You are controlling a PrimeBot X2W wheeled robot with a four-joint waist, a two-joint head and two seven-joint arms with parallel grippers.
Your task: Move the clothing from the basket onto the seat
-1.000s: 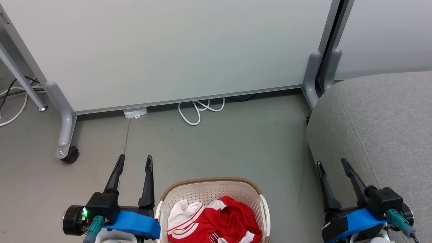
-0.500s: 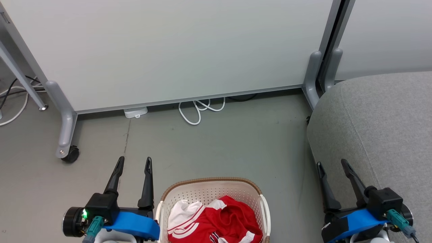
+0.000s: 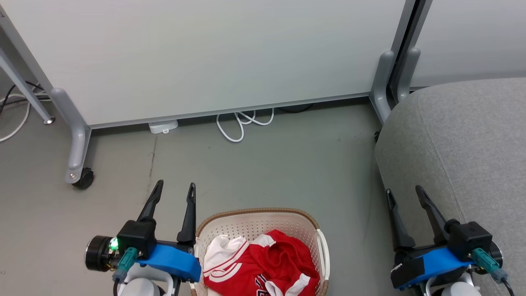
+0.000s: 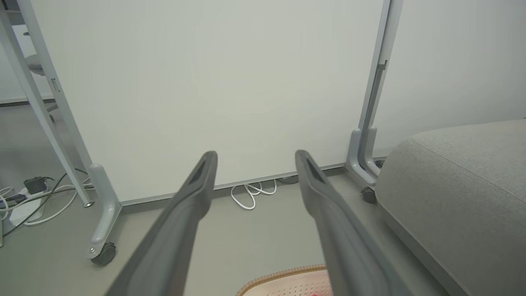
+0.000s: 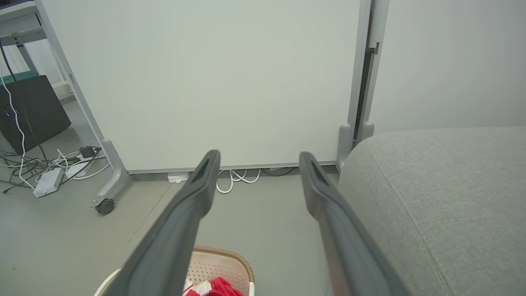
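Head view is showing left tool [image 3: 175, 185] and right tool [image 3: 403, 190] hovering spread and empty, clothing [image 3: 267, 267] lying in the basket [image 3: 254, 212] between them, seat [image 3: 464, 135] beside the right tool, so the pickup is probably calling for a downward reach.

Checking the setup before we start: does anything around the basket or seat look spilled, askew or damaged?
Nothing stands out. The clothing lies crumpled inside the upright basket. A white cable loops on the floor by the partition.
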